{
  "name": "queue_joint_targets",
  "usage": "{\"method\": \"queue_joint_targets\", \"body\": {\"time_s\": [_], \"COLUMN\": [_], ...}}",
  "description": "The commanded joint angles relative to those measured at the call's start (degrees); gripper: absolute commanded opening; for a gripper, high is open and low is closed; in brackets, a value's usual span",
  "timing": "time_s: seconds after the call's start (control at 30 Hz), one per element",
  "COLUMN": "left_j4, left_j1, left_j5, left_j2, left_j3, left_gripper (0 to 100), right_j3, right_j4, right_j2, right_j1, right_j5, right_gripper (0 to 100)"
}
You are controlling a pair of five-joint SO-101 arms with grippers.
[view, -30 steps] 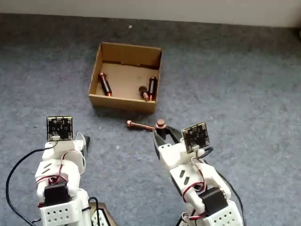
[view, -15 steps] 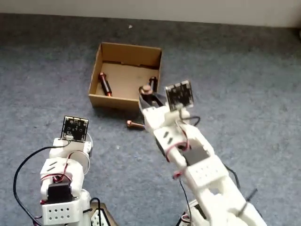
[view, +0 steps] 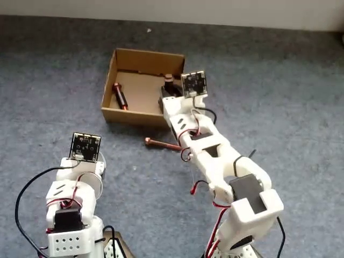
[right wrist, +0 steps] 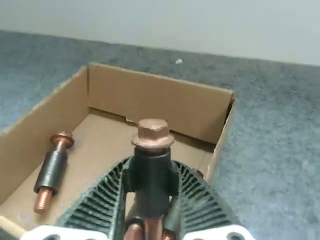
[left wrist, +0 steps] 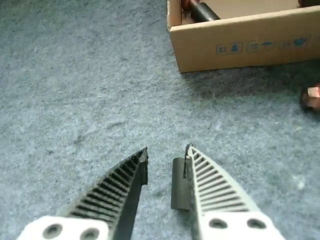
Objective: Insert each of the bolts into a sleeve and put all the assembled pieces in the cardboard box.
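The right arm's fingers (right wrist: 119,176) are clenched on a black sleeve (right wrist: 150,172) with a copper-coloured bolt (right wrist: 153,133) pushed through it. The bolt's hexagonal head sticks out past the fingertips, over the open cardboard box (view: 141,116) at the upper middle of the high view. The right arm (view: 215,161) stretches from the lower right of that frame up to the box's right-hand half. Inside the box, near its left wall, lies a finished piece (view: 119,95), a bolt inside a dark sleeve with both copper ends showing. On the grey carpeted surface (view: 279,107), just in front of the box's front wall, a loose bolt (view: 160,143) lies on its side, one end passing under the right arm. At the lower left of the high view stands the left arm (view: 72,188), well apart from the box. The left arm's fingers (left wrist: 135,170), one black and one white, are released, spread in a narrow V just over the surface. A spare sleeve (left wrist: 179,182) lies between them, close against the inner face of the white finger; whether the two touch cannot be told. Beyond the fingertips, the left wrist view takes in a corner of the box.
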Motion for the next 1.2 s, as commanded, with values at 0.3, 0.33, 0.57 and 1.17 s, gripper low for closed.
{"method": "queue_joint_targets", "body": {"time_s": [0.3,0.33,0.57,1.17], "left_j4": [-1.05,-1.05,-0.7,-4.48], "left_j1": [-1.89,-1.89,-2.77,-32.84], "left_j5": [-0.35,-0.35,0.09,22.68], "left_j2": [-0.22,-0.22,-0.22,-0.13], "left_j3": [0.04,0.04,-1.89,-6.64], "left_gripper": [15,15,15,15], "right_j3": [-3.3,-3.3,1.89,0.31], "right_j4": [15.6,15.6,22.37,43.91], "right_j2": [-7.34,-7.87,-21.58,-17.1], "right_j1": [0.31,0.22,-0.31,-28.18], "right_j5": [0.09,0.09,0.18,0.0], "right_gripper": [17.6,17.6,17.6,18.0]}}
